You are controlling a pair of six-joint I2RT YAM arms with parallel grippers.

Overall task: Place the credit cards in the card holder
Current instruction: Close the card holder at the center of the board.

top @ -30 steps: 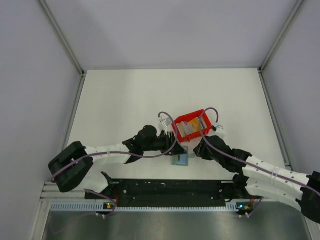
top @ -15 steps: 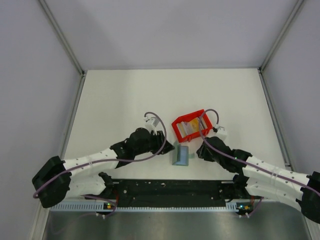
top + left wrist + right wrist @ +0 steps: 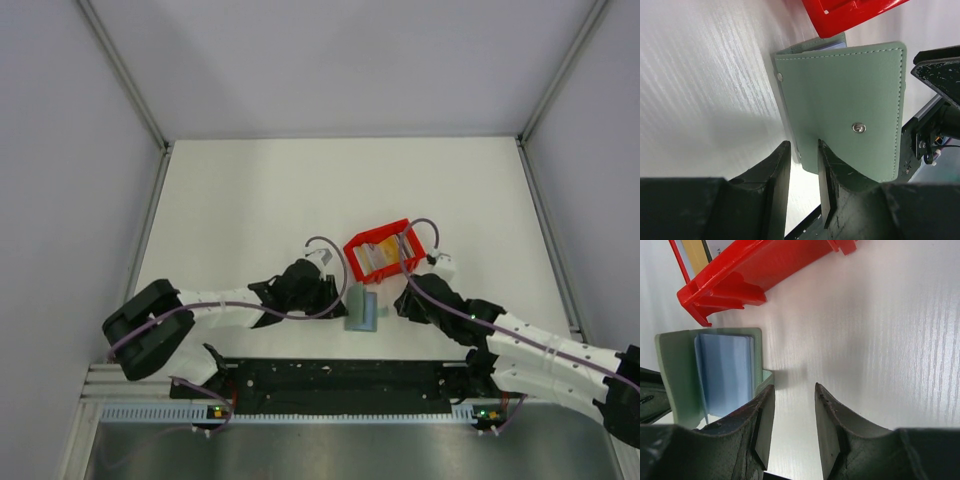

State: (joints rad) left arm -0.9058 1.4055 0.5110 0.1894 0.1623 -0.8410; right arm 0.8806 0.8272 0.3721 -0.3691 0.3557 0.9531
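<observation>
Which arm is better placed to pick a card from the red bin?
Probably right: the right gripper is open and empty, the red bin just ahead; the left gripper straddles the edge of the card holder.

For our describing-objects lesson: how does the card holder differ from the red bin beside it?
The card holder is grey-green, pale blue inside; the red bin is red throughout. The card holder is a thin folding wallet standing half open; the bin is a rigid open-topped box. The bin holds cards; the holder shows none. Both sit on the white table.
</observation>
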